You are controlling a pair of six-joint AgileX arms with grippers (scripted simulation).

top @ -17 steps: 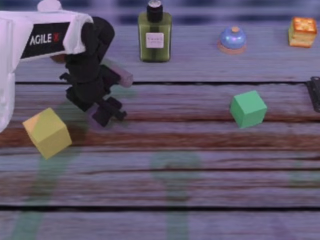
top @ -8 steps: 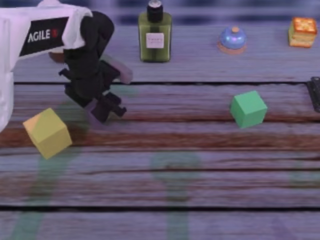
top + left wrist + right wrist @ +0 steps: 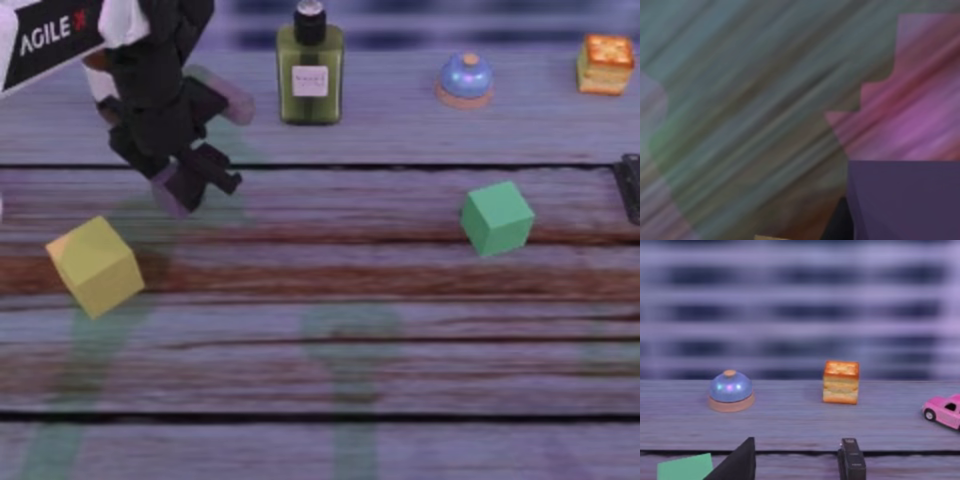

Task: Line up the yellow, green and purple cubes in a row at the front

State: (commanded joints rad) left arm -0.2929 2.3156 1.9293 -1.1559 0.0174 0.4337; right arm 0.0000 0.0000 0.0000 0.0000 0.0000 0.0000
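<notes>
My left gripper (image 3: pixel 185 185) is pinching the purple cube (image 3: pixel 168 188) far left, above the table. Light, rigid, smooth: gripping flat opposite faces. Yellow cube (image 3: pixel 95 265) sitting near-left, green cube (image 3: pixel 496 217) right.

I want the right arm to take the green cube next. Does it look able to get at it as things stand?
Probably yes. The green cube stands alone on the table's right side, nothing touching or over it, and the right gripper sits back from the front edge, open. The left gripper is far off at the left.
</notes>
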